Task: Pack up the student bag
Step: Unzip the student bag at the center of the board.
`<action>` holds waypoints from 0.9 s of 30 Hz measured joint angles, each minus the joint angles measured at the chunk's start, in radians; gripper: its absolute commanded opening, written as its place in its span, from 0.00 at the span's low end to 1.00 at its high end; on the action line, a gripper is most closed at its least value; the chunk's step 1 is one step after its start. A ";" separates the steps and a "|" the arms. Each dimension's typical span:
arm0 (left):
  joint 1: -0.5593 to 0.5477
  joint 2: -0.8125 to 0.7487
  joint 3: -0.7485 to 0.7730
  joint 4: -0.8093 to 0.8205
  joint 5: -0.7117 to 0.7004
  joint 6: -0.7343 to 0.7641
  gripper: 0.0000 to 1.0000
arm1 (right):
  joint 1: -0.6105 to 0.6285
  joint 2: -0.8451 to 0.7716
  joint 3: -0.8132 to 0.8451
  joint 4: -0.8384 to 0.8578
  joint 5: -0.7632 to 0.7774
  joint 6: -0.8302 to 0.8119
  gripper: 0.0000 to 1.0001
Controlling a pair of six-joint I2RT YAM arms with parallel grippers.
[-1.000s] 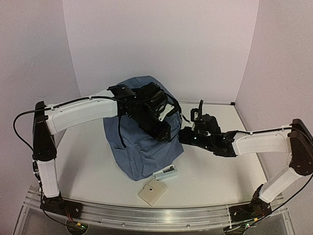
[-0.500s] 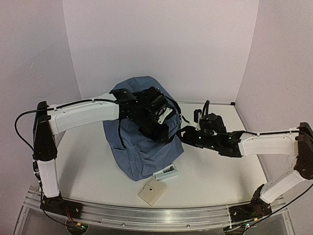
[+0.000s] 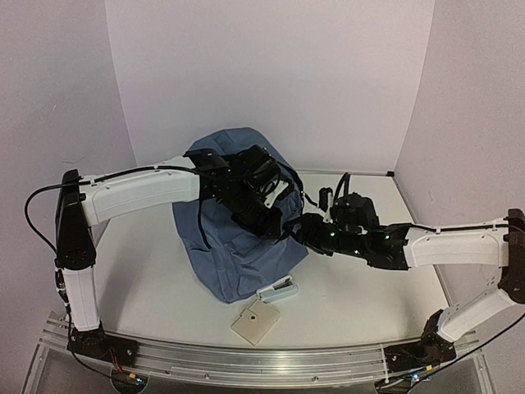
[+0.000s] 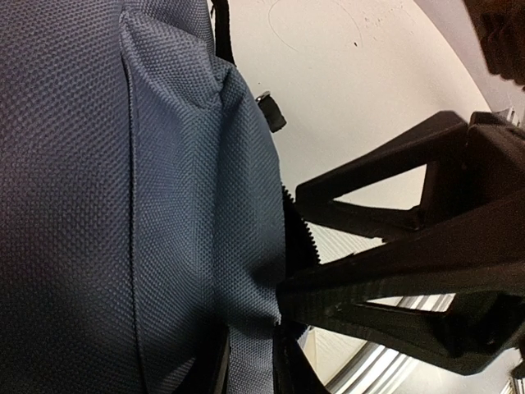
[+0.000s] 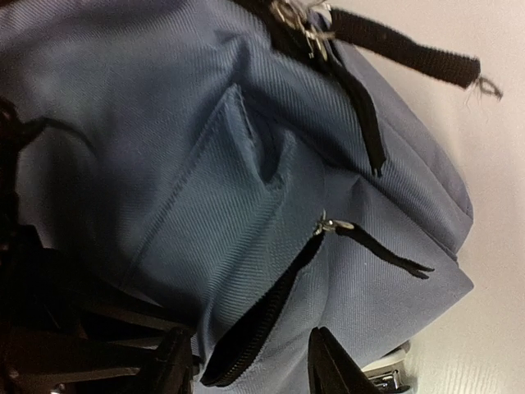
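R gripper (image 5: 250, 365): jaws are standing apart, nothing betw. them, tips hovering either side of the front-pocket zip (image 5: 262, 316) on the bag (image 5: 164, 123). Zip is gaping part-way; its pull (image 5: 330, 223) is lying at the upper end of the gap.

L gripper (image 4: 289, 246): jaws are sitting at a zip edge of the bag w/ fabric against them. Can't tell whether they are clamping it or only touching.

Bag is sitting mid-table (image 3: 148, 271), slumping, both arms crowding its upper right side in the top view.

Progress (my judgement): early, prob. in the opening phase. The pocket is gaping but nothing is going in yet. Bag interior is hidden, so contents unknown. Two small items are lying on the table in front of the bag, prob. waiting to be packed:
- white/grey stapler-like item (image 3: 277, 289), just beside the bag's base
- beige square piece (image 3: 255, 322), nearer the arm bases

Writing/brands: none readable on bag or items.
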 measured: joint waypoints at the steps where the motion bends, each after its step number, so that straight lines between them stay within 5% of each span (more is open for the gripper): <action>1: 0.000 0.000 0.000 0.000 -0.001 0.000 0.18 | 0.008 0.011 0.000 -0.001 0.005 0.007 0.41; 7: 0.000 0.000 -0.015 0.008 0.001 -0.004 0.18 | 0.055 0.049 0.001 -0.006 0.035 0.046 0.08; 11: 0.000 0.002 -0.026 0.008 -0.022 -0.004 0.16 | 0.073 0.050 0.001 -0.015 0.053 0.061 0.00; 20: -0.011 0.024 -0.033 -0.027 -0.279 -0.001 0.15 | 0.087 -0.059 -0.024 -0.107 0.074 0.075 0.00; 27: -0.028 0.033 -0.035 -0.029 -0.346 0.006 0.16 | 0.087 -0.093 -0.055 -0.115 0.073 0.081 0.00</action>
